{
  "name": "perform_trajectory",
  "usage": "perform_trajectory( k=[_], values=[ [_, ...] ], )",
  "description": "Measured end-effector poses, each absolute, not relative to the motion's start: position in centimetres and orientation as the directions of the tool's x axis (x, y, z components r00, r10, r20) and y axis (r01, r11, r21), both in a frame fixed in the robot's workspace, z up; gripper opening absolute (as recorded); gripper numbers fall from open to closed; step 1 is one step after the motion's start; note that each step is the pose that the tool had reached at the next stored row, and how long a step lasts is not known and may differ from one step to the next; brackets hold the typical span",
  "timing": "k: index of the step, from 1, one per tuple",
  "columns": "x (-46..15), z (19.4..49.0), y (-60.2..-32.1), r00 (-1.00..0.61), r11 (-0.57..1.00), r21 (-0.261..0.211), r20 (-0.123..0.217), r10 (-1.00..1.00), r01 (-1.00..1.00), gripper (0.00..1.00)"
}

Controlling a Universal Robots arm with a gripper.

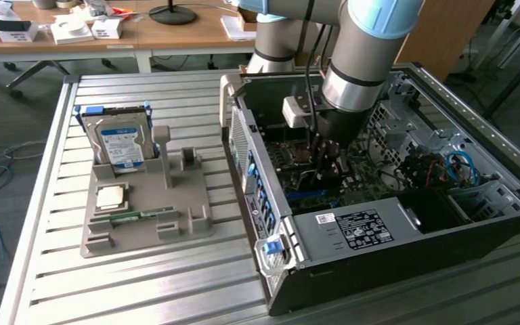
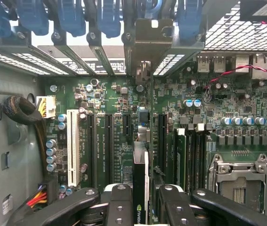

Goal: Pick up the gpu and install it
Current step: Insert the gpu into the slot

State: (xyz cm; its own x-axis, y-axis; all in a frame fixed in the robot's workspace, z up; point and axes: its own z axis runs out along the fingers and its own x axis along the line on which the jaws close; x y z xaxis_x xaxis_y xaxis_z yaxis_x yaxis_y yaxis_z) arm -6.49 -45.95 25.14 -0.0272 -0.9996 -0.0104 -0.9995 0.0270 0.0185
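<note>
Currently, item one: gripper [image 2: 141, 200], jaws closed narrowly on the gpu [image 2: 140, 167], which stands edge-on between the black fingers [image 2: 119, 195], its pale metal bracket [image 2: 148, 44] at the rear slot openings of the computer case [image 1: 405, 237]. Gpu position: inside the case, over the dark expansion slots of the motherboard [image 2: 105, 94]; whether seated, I cannot tell. Item two: white slot [image 2: 70, 146] near it, CPU socket [image 2: 239, 174] further off. Item three, outside on the slatted table [image 1: 133, 291]: grey holder [image 1: 187, 217] carrying the hard drive [image 1: 120, 143], upright, and a green memory stick [image 1: 133, 216], standing on its long edge.
</note>
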Motion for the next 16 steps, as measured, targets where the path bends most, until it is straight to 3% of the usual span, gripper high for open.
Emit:
perform_trajectory(
  k=[16],
  values=[
    [-6.57, 25.01, -45.94, -0.027, 0.027, 0.018, -0.016, -1.0, -0.999, 0.26]
  ],
)
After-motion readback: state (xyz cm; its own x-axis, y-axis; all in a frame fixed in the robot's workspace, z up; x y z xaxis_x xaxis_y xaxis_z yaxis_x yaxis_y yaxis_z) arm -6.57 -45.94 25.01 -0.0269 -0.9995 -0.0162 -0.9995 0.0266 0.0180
